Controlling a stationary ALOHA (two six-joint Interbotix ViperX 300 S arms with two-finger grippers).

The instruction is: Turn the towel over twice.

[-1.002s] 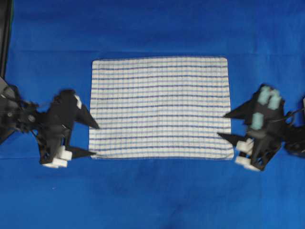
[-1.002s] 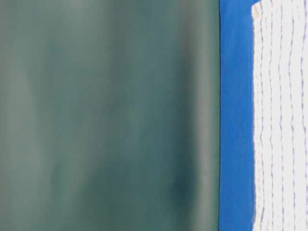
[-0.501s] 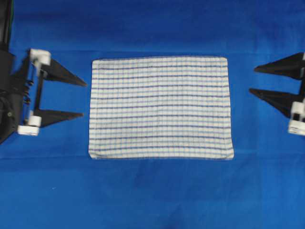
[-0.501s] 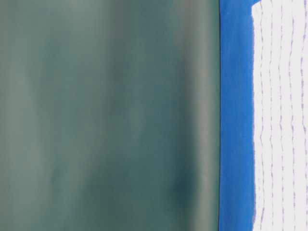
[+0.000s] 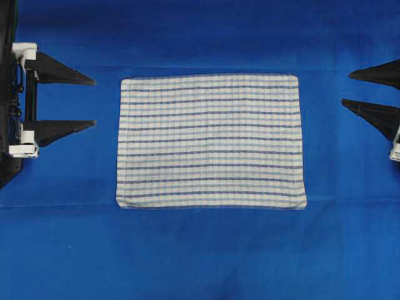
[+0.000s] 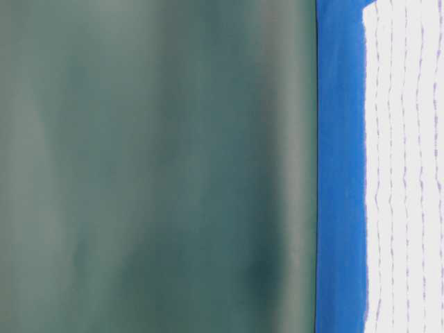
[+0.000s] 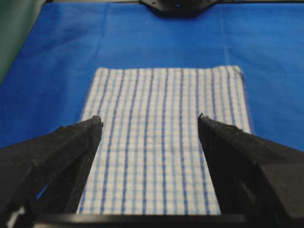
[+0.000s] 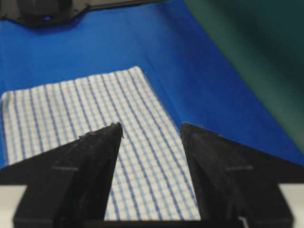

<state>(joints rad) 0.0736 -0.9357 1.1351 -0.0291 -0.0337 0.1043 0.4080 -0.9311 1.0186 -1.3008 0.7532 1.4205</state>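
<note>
Flat rectangular checked woven towel (image 5: 211, 142); both grippers' pointed black fingers (image 5: 59, 69) spread, empty.

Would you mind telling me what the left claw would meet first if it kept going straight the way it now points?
Unclear: the open left claw points level toward the towel's near short edge, with bare blue sheet between. It is held high, so it might pass above the cloth.

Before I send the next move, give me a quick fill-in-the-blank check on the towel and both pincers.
1. The towel lies ____ on the blue sheet.
2. The left pincer has its jaws ____.
3. The right pincer holds ____.
4. The towel's upturned face shows a ____ pattern.

Missing words: flat; open; nothing; checked
</note>
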